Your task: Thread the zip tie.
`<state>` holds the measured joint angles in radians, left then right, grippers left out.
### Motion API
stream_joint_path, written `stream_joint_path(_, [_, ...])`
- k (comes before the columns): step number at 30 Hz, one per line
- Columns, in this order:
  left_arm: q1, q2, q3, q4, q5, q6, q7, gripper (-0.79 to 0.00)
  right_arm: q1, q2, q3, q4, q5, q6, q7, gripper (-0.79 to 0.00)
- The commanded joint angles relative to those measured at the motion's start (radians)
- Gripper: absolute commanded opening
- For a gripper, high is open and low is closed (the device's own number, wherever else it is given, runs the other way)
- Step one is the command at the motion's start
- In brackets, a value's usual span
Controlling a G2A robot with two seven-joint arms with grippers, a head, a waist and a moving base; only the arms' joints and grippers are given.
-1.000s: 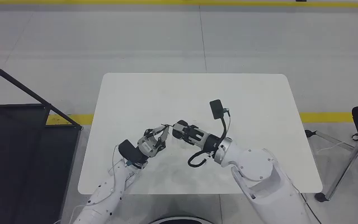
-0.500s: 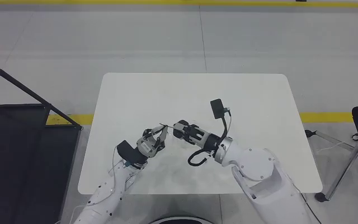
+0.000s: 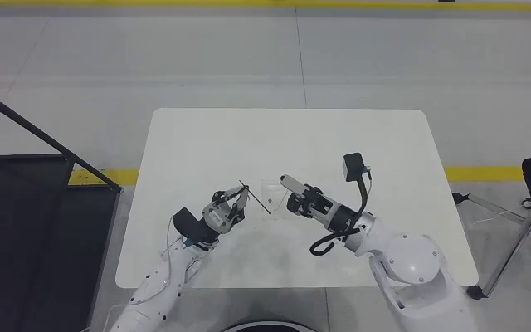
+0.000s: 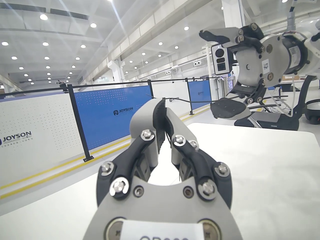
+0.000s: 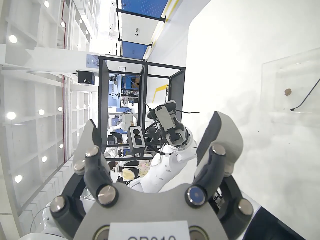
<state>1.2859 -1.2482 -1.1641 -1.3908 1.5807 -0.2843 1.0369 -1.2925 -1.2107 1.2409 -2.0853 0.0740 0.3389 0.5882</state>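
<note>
Two grippers face each other over the white table [image 3: 373,149], and the gap between them is new. A second ago the right gripper [image 3: 288,192] had its fingertips right at the left gripper [image 3: 238,197]; it has since drawn back toward its own side and its wrist has turned. It now stands apart, its fingers spread wide with nothing between them. The left gripper has kept its place, its fingers pinched together on the black zip tie [image 5: 191,112]. The tie is held above the table and sticks out on both sides of the fingertips, its longer end pointing toward the right gripper. The stretch between the pads is hidden, and I cannot make out the tie's head. The right wrist view shows a clear sheet [image 5: 270,76] on the table with a thin black strand [image 5: 306,97] over it, cut off by the frame edge. I cannot tell whether that strand is another tie.
</note>
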Motion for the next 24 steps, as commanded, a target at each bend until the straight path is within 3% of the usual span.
stream_joint_path(1, [0.000,0.000,0.000,0.000,0.000,0.000,0.000,-0.785,0.001,0.000,-0.001,0.000,0.000,0.000,0.000,0.000])
stream_joint_path(6, [0.013,-0.008,0.010,-0.056,-0.109,-0.025,-0.075,-0.785,0.000,0.000,-0.001,-0.001,0.001,-0.006,-0.004,0.000])
stream_joint_path(12, [0.034,-0.018,0.007,-0.105,-0.349,-0.109,-0.148,-0.785,-0.019,0.002,0.002,0.016,-0.019,-0.245,-0.007,0.000])
stream_joint_path(15, [0.043,-0.020,0.003,-0.127,-0.475,-0.183,-0.237,-0.785,-0.037,0.003,-0.003,0.034,-0.044,-0.352,-0.016,0.000])
stream_joint_path(24, [0.044,-0.019,0.000,-0.132,-0.491,-0.195,-0.265,-0.785,-0.042,0.003,-0.007,0.041,-0.054,-0.358,-0.024,0.000])
